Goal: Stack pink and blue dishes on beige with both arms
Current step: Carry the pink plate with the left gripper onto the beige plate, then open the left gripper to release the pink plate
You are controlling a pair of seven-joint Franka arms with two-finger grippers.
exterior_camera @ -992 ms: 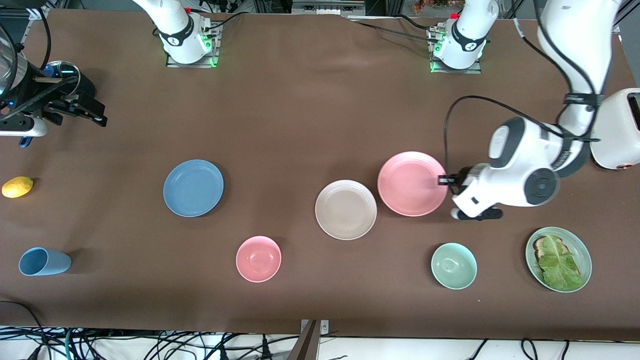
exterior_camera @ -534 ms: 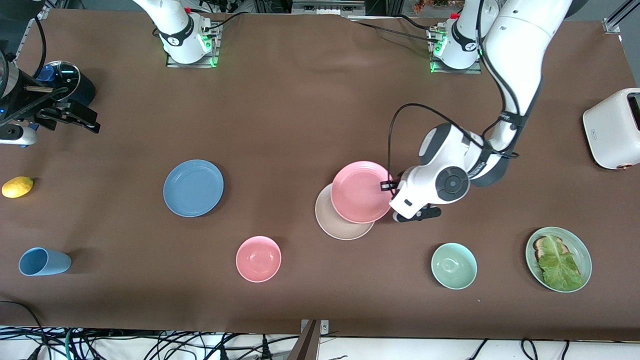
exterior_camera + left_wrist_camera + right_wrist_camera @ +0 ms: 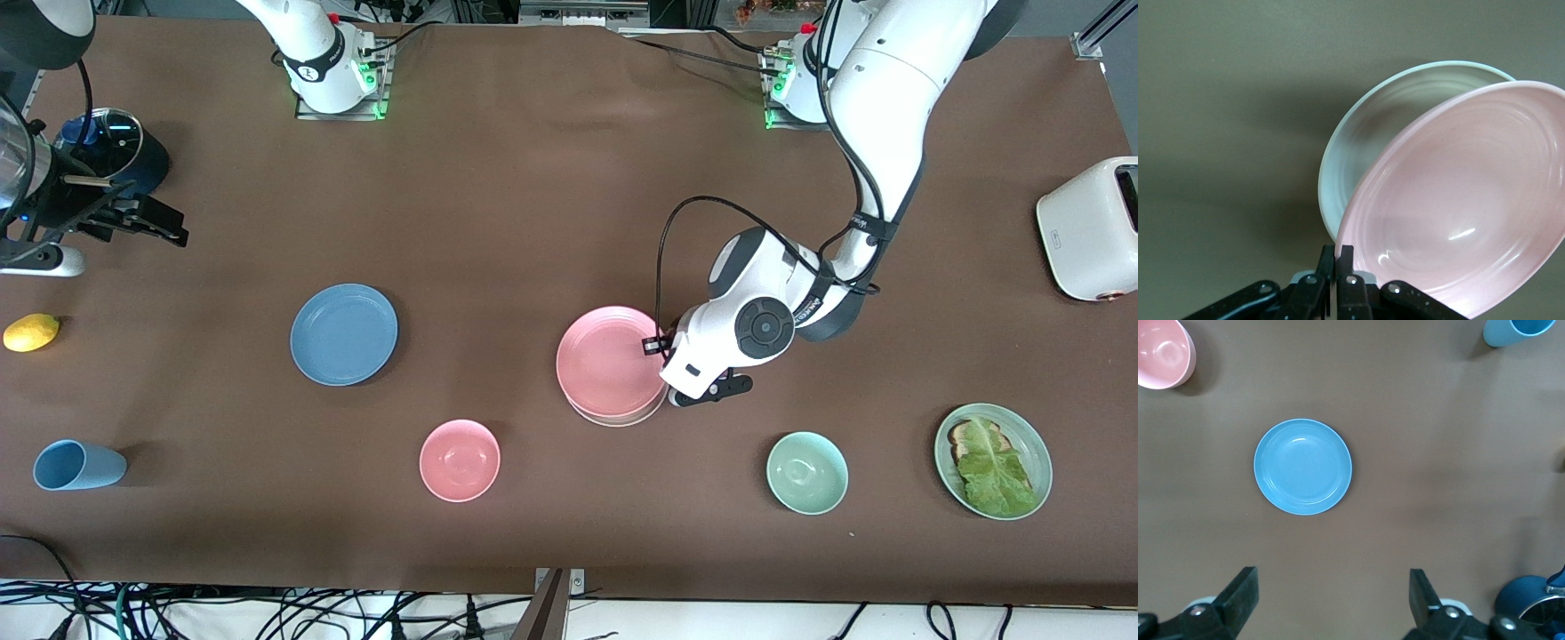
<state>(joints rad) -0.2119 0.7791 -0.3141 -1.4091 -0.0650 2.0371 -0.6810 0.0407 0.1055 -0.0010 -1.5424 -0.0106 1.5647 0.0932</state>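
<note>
I've got the left gripper (image 3: 660, 348) pinching the rim of the pink plate (image 3: 608, 360), fingers (image 3: 1345, 257) clamped thin on its edge, and the plate sits almost square over the beige plate (image 3: 622, 418), which shows only as a crescent on the side nearer the front camera. In the left wrist view the pink plate (image 3: 1465, 200) looks tilted above the beige plate (image 3: 1365, 127), so I judge it isn't fully seated yet: this is the placing step of the first stack. Next I want to ease it down until the rims meet, then let the fingers spread and back out toward the left arm's end, where the table is bare. The green bowl (image 3: 806, 473) lies nearer the camera, apart from that exit path. The right gripper (image 3: 133, 218) waits high over the right arm's end of the table, fingers (image 3: 1238, 593) spread wide. The blue plate (image 3: 344, 334) lies flat with open table all around its edge; the pink bowl (image 3: 460, 460) is well apart from it.
</note>
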